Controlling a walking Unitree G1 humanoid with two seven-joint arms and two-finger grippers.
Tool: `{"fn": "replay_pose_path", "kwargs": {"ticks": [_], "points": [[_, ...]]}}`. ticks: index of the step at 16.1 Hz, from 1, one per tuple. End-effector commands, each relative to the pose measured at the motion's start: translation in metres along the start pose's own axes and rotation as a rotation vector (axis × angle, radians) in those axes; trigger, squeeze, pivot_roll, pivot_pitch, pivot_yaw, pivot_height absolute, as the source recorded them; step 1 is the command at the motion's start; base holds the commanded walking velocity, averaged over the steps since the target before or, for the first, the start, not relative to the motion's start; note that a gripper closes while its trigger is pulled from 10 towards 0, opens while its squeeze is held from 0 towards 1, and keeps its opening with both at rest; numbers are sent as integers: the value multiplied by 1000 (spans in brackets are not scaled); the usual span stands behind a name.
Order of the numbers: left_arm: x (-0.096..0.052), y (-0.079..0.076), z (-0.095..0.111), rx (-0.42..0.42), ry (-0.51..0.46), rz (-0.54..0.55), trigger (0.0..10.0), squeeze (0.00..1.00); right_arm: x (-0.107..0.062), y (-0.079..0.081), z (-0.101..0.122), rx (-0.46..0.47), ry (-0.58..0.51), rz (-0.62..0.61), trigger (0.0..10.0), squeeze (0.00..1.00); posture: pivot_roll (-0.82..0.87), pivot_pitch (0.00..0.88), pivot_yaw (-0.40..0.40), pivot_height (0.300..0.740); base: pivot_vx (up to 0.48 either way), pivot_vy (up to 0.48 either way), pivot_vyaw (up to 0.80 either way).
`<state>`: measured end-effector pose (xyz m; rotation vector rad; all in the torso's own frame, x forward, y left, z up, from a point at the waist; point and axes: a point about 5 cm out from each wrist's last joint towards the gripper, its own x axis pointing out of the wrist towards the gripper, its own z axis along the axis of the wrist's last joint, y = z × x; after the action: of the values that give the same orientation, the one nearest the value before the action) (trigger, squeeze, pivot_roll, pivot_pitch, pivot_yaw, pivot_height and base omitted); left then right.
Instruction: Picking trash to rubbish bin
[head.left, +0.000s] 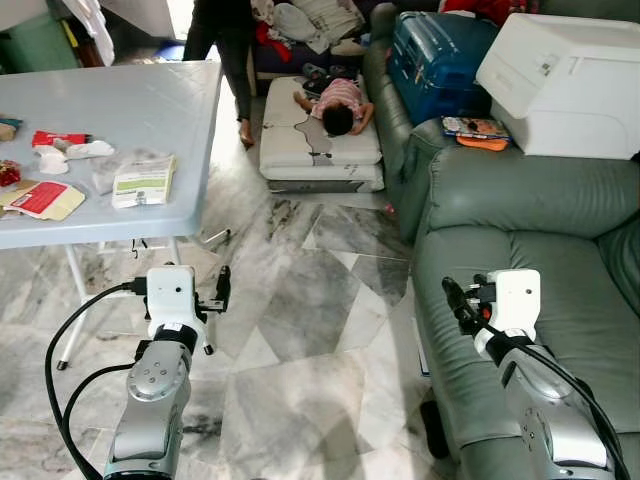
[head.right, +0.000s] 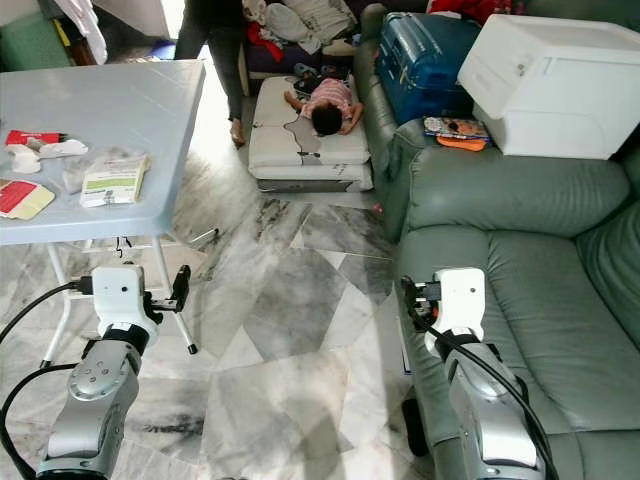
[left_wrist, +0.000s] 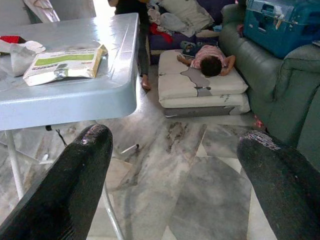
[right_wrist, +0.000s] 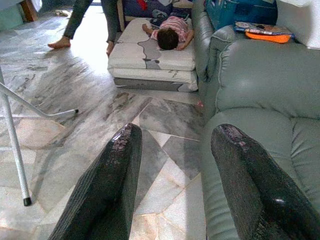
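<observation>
Trash lies on the grey folding table (head.left: 150, 105) at my left: a green and white packet (head.left: 143, 181), a red and cream wrapper (head.left: 40, 199), a crumpled white tissue (head.left: 88, 150) and a small red packet (head.left: 58, 138). The green and white packet (left_wrist: 62, 63) also lies near the table edge in the left wrist view. My left gripper (head.left: 215, 295) is in front of the table's front edge over the marble floor, open and holding nothing. Beside the sofa's seat front, my right gripper (head.left: 457, 303) is also open and holds nothing.
A green leather sofa (head.left: 560, 260) stands along the right, carrying a white storage box and a blue suitcase (head.left: 435, 60). A person (head.left: 335, 105) lies on a floor mattress (head.left: 320, 150) ahead, and another person (head.left: 225, 50) stands to the left of it. White table legs (head.left: 75, 290) stand at my left.
</observation>
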<state>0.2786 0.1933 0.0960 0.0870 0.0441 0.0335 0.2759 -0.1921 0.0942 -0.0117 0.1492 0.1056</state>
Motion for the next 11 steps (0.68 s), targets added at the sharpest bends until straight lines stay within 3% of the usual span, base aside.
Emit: {"fn": "replay_pose_path", "kwargs": {"ticks": [1, 3, 6, 9, 11], "points": [[0, 3, 0, 4, 9, 12, 10000, 0, 1, 3, 3, -16, -5, -1, 10000, 0, -28, 62, -48, 740, 0, 356, 0], [0, 3, -1, 1, 12, 11, 10000, 0, 2, 2, 2, -27, -7, -35, 10000, 0, -27, 61, -47, 740, 0, 349, 0], [-1, 3, -1, 2, 15, 8, 10000, 0, 2, 2, 2, 68, -15, -21, 10000, 0, -24, 57, -51, 740, 0, 394, 0], [0, 4, -1, 5, 17, 10, 10000, 0, 3, 6, 1, 39, -17, -24, 10000, 0, -20, 52, -50, 740, 0, 480, 0], [0, 3, -2, 4, 19, 9, 10000, 0, 2, 16, -2, 4, 24, 60, 10000, 0, -20, 49, -51, 740, 0, 480, 0]]}}
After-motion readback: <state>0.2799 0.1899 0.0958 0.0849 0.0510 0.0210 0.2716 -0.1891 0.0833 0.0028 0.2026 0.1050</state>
